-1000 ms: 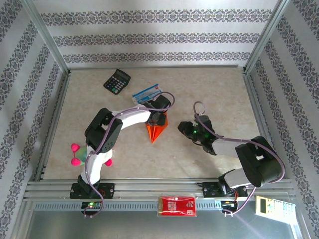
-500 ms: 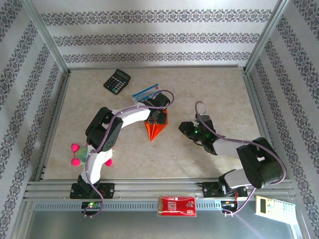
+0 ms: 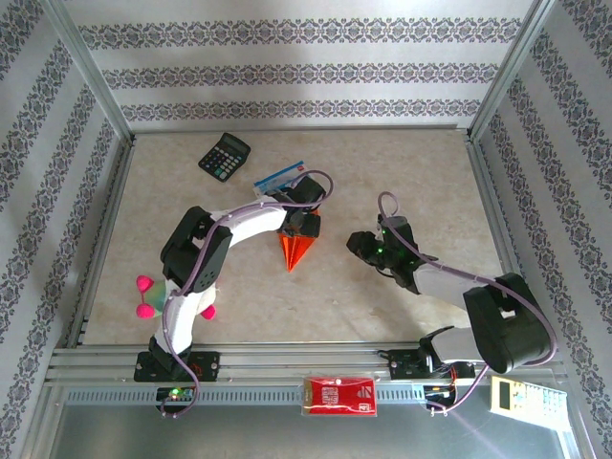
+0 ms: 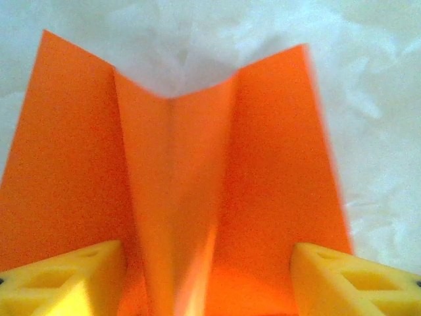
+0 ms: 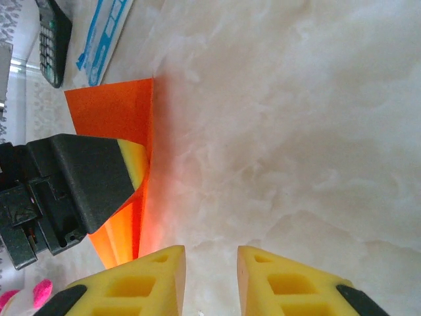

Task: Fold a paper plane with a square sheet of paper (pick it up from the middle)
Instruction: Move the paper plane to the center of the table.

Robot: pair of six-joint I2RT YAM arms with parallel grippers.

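Most folds look done: the paper plane (image 3: 296,249) lies on the counter (image 3: 402,172), nose toward 6 o'clock. My left end effector (image 4: 207,263) is released astride its crease; my right end effector (image 5: 210,253), at its 3 o'clock, is parted and empty. Wing creasing may remain.

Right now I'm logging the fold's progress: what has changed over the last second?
The left hand opened wider over the paper plane. The right arm swung its elbow toward the near right. The plane, calculator and blue-and-white packet stayed put.
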